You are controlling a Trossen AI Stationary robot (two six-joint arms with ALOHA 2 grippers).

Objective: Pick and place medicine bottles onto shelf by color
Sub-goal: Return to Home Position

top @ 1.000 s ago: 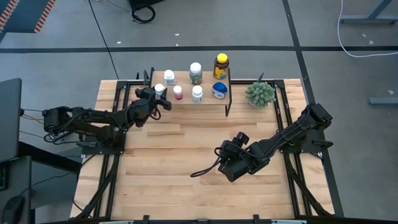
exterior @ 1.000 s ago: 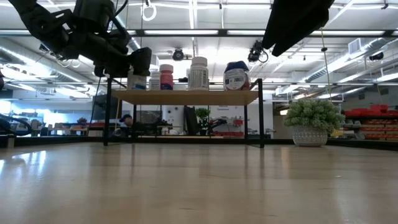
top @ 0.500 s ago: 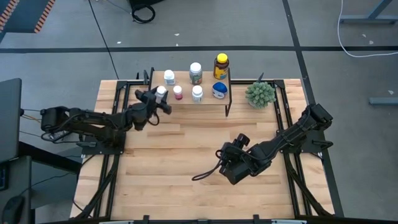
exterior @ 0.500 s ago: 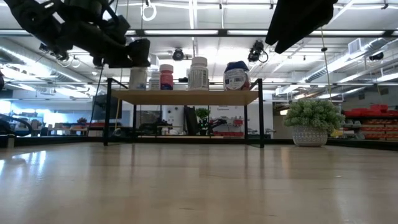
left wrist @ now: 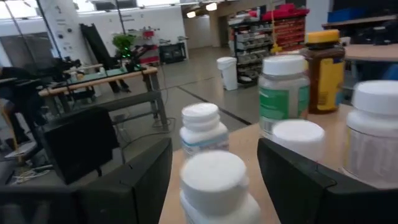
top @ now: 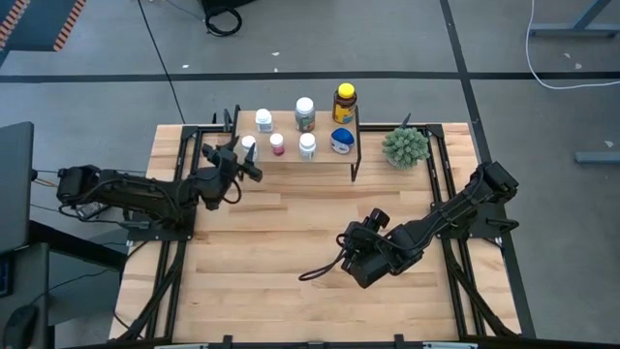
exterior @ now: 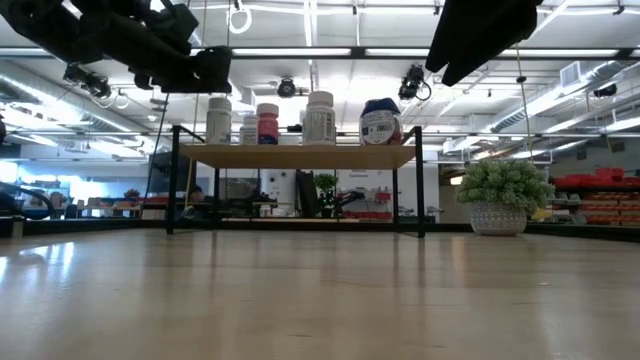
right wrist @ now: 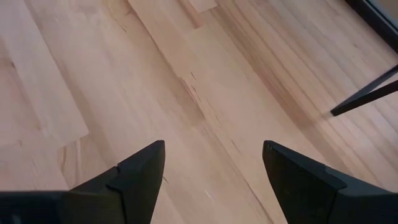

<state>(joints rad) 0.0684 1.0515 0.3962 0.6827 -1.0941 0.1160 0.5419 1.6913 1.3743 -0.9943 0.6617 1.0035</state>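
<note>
The shelf (top: 325,155) stands at the table's far edge with the medicine bottles upright on it. At the back are a white-capped one (top: 263,119), a green-labelled one (top: 304,111) and the amber one (top: 344,100). In front are a white-capped one (top: 249,143) at the left end, the pink one (top: 277,143), another white one (top: 307,145) and the blue-lidded one (top: 340,141). My left gripper (top: 231,161) is open, level, just left of the left-end bottle (left wrist: 216,177), its fingers apart from it. My right gripper (top: 354,252) hangs open over bare tabletop (right wrist: 205,93).
A green spiky potted plant (top: 405,145) stands on the table right of the shelf. The shelf's thin black legs (exterior: 419,185) reach down to the table. The wide wooden tabletop (top: 291,252) in front of the shelf has only my two arms and their cables over it.
My left gripper has drawn back from the left-end bottle toward the table's left edge and has risen a little, its fingers staying open. The bottle stays upright on the shelf.
</note>
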